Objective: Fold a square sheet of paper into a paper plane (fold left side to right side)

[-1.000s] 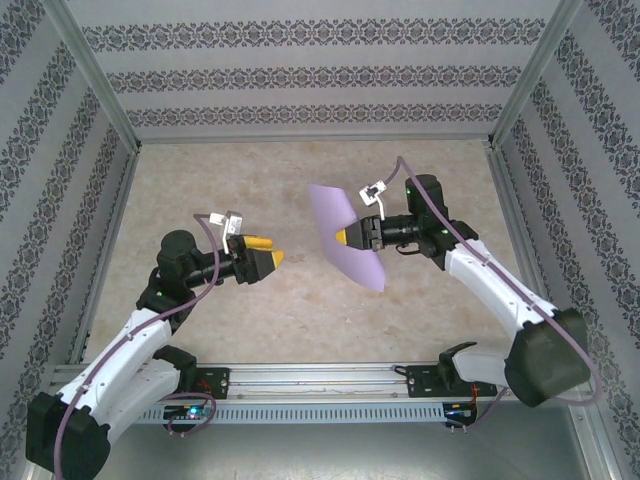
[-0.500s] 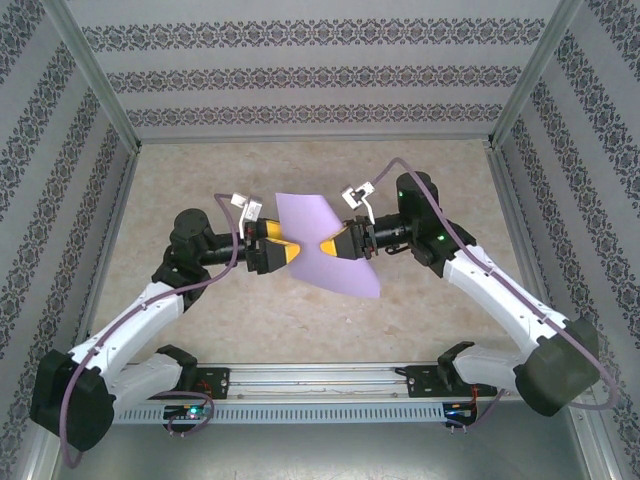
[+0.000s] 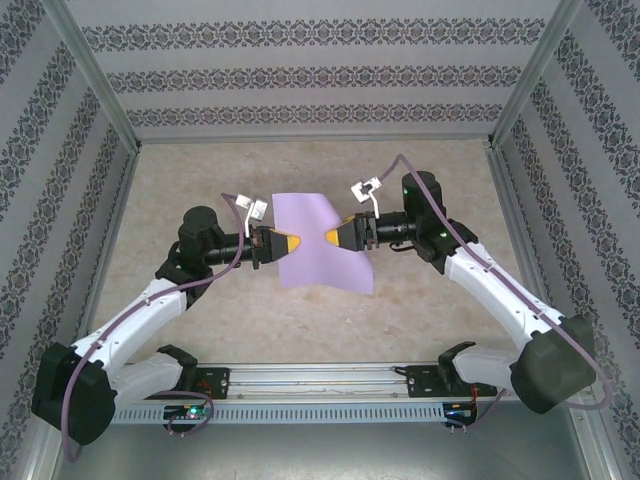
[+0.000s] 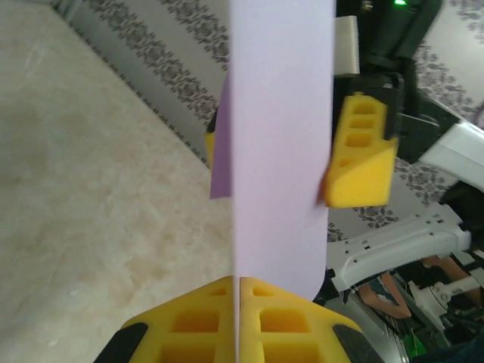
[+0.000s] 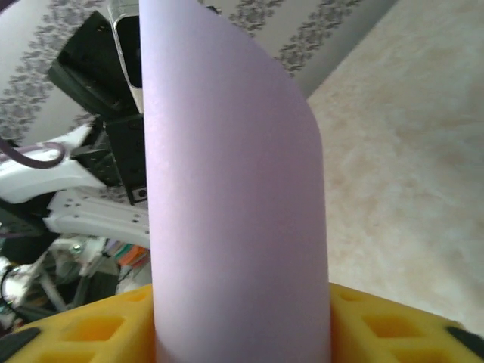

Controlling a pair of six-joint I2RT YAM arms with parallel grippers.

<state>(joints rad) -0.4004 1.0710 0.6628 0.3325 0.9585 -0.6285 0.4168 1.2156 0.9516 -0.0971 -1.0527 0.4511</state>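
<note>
The square sheet of paper (image 3: 320, 245), plain lavender, hangs in the air above the table's middle, between the two arms. My left gripper (image 3: 290, 243) is shut on the sheet's left edge; in the left wrist view its yellow fingers (image 4: 204, 318) meet with the paper (image 4: 280, 136) pinched between them. My right gripper (image 3: 330, 238) is at the sheet's right side with its jaws standing apart, and the bowed paper (image 5: 234, 189) passes between its fingers (image 5: 386, 325). A paper plane is out of view.
The beige marbled table (image 3: 200, 170) lies below. Patterned walls with metal frame posts (image 3: 95, 75) enclose it on three sides. A rail (image 3: 320, 378) with the arm bases runs along the near edge.
My left gripper moved right to the sheet's left edge and shut on it. The right gripper's jaws widened. The sheet turned to face up more and shifted left.
</note>
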